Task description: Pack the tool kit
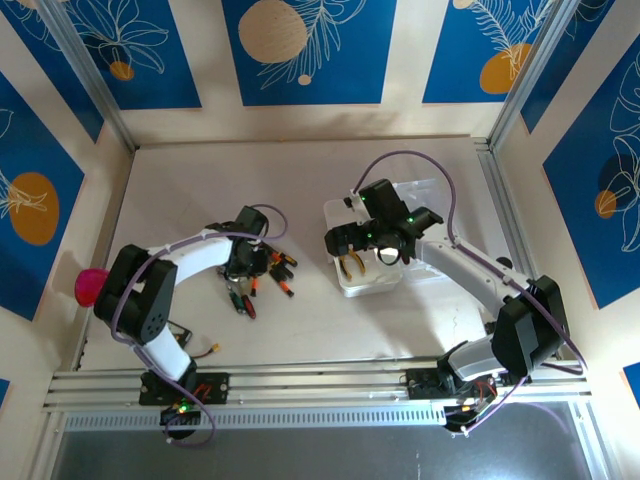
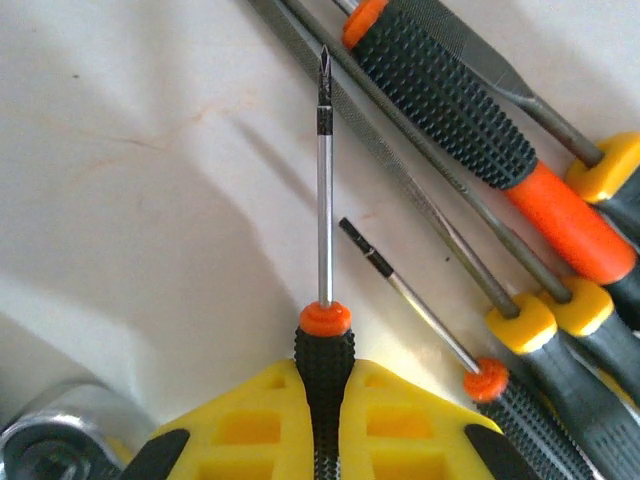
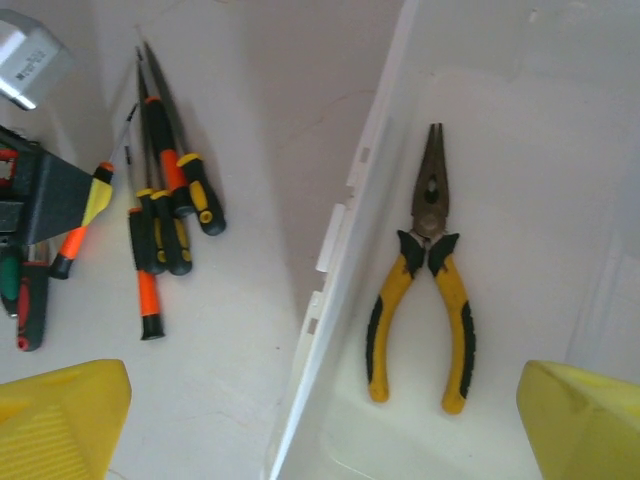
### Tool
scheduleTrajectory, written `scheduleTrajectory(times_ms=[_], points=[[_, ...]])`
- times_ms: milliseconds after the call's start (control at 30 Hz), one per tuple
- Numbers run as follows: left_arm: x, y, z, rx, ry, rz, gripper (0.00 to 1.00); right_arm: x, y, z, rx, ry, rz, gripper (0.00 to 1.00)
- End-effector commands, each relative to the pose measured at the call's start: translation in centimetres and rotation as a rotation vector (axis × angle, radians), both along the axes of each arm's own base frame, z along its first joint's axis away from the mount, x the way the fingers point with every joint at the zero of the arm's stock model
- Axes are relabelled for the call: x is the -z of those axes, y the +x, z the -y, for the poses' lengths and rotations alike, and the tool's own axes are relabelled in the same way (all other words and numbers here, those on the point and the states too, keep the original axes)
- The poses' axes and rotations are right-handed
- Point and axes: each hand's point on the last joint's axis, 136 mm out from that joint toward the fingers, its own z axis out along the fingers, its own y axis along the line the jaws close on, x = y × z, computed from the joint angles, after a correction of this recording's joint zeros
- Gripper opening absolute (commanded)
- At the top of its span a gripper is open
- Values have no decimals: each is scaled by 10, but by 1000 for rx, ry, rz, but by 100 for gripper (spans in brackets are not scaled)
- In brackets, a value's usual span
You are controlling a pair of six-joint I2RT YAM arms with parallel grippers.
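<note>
Yellow-padded, the left gripper (image 2: 323, 405) is clamped shut on the black grip of a screwdriver (image 2: 323, 200) (orange collar, cross tip), beside other loose screwdrivers (image 2: 470, 110) on the white table (image 2: 130, 180). Over to the right of that pile, the right gripper (image 3: 320, 420) gapes wide, holding nothing, above the clear case (image 3: 345, 215), where yellow-handled pliers (image 3: 425, 290) lie flat inside.

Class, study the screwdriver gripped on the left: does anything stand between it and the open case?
Yes. The open right gripper hangs over the case, above the pliers, likely waiting to take the screwdriver. Other loose tools lie flat on the table between the screwdriver in the left gripper and the case.
</note>
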Motion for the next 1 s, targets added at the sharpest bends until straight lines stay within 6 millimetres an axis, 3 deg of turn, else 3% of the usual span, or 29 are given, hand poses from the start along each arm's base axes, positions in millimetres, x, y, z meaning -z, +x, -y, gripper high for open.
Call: scheduleTrajectory(times_ms=[0, 167, 300, 467, 667, 967], points=[[-36, 9, -3, 26, 0, 58, 0, -18, -9, -13, -74, 105, 28, 99], [-91, 21, 17, 64, -115, 171, 0, -37, -15, -22, -114, 210, 75, 99], [-148, 42, 60, 113, -358, 322, 0, -51, -17, -32, -137, 332, 153, 99], [-201, 62, 114, 166, -638, 424, 0, -62, -16, -46, -159, 442, 159, 97], [-225, 68, 152, 226, -786, 437, 0, -61, -5, -61, -153, 483, 88, 87], [-231, 60, 171, 245, -859, 435, 0, -59, 15, -68, -122, 496, 108, 69]])
